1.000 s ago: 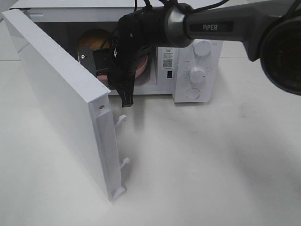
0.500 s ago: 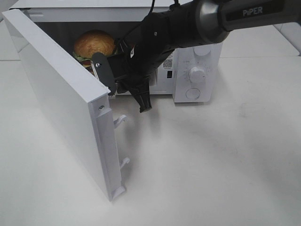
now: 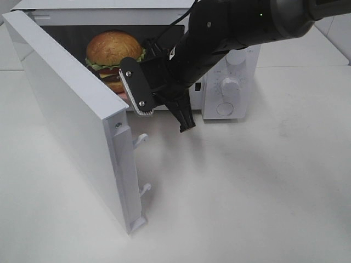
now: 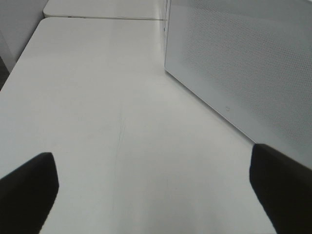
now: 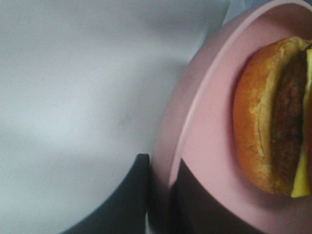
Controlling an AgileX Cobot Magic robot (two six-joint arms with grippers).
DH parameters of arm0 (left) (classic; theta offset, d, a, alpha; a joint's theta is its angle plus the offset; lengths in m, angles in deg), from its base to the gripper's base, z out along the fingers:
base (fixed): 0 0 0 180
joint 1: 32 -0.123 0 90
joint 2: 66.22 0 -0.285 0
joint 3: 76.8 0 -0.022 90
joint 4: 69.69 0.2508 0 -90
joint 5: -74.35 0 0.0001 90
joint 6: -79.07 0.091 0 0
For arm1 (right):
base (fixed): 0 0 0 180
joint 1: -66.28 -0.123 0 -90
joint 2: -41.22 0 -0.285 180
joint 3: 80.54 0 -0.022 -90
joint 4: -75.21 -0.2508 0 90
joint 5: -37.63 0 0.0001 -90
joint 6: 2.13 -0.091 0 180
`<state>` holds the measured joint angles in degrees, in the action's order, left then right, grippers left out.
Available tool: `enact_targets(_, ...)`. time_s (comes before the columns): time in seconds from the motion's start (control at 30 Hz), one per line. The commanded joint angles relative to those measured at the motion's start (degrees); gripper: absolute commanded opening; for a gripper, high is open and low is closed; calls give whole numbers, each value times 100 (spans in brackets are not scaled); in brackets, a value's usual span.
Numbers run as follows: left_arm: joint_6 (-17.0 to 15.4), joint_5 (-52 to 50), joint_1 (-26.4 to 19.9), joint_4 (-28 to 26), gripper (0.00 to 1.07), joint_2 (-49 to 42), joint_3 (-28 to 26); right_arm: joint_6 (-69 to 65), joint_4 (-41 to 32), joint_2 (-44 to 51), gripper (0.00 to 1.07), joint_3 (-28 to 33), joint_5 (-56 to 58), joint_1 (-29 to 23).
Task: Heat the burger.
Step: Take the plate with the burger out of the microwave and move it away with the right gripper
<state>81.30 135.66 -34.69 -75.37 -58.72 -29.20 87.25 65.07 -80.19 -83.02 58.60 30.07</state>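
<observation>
White microwave point(image 3: 230, 82) labels unreadable; burger point(image 3: 113, 52) inside.

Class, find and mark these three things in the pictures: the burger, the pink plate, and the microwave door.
burger point(image 3: 113, 48), exterior high view, on the top bun.
pink plate point(image 5: 209, 141), right wrist view, on its bare inner surface beside the bun.
microwave door point(image 3: 66, 118), exterior high view, on its broad white face.

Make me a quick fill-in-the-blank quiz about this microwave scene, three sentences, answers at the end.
1. The burger sits on a plate whose colour is ____.
2. The microwave door stands ____.
3. The right tool is shut on the rim of the ____.

Missing words: pink; open; plate
</observation>
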Motion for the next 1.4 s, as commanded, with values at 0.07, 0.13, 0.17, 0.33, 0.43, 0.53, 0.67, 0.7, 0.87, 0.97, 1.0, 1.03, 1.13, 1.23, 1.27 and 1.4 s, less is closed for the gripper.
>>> enact_targets(0.07,-11,11,-29,-23,100,-97,6,183,-97,327,0,201,-361,23)
enact_targets(0.13,-11,11,-29,-23,100,-97,6,183,-103,441,0,361,-355,23)
enact_targets(0.17,-11,11,-29,-23,100,-97,6,183,-115,556,0,521,-372,23)
enact_targets(0.33,-11,11,-29,-23,100,-97,6,183,-115,848,0,882,-441,23)
enact_targets(0.43,-11,11,-29,-23,100,-97,6,183,-115,1043,0,1117,-498,23)
enact_targets(0.53,-11,11,-29,-23,100,-97,6,183,-115,1238,0,1335,-533,23)
enact_targets(0.67,-11,11,-29,-23,100,-97,6,183,-115,1501,0,1673,-630,23)
enact_targets(0.7,-11,11,-29,-23,100,-97,6,183,-115,1553,0,1765,-653,23)
enact_targets(0.87,-11,11,-29,-23,100,-97,6,183,-115,1874,0,2166,-756,23)
enact_targets(0.97,-11,11,-29,-23,100,-97,6,183,-115,2120,0,2487,-831,23)
enact_targets(1.0,-11,11,-29,-23,100,-97,6,183,-115,2120,0,2487,-831,23)
enact_targets(1.03,-11,11,-29,-23,100,-97,6,183,-115,2189,0,2544,-837,23)
enact_targets(1.13,-11,11,-29,-23,100,-97,6,183,-115,2441,0,2830,-859,23)
enact_targets(1.23,-11,11,-29,-23,100,-97,6,183,-115,2504,0,2899,-859,23)
enact_targets(1.27,-11,11,-29,-23,100,-97,6,183,-115,2653,0,3054,-871,23)
enact_targets(1.4,-11,11,-29,-23,100,-97,6,160,-115,3031,0,3421,-888,23)
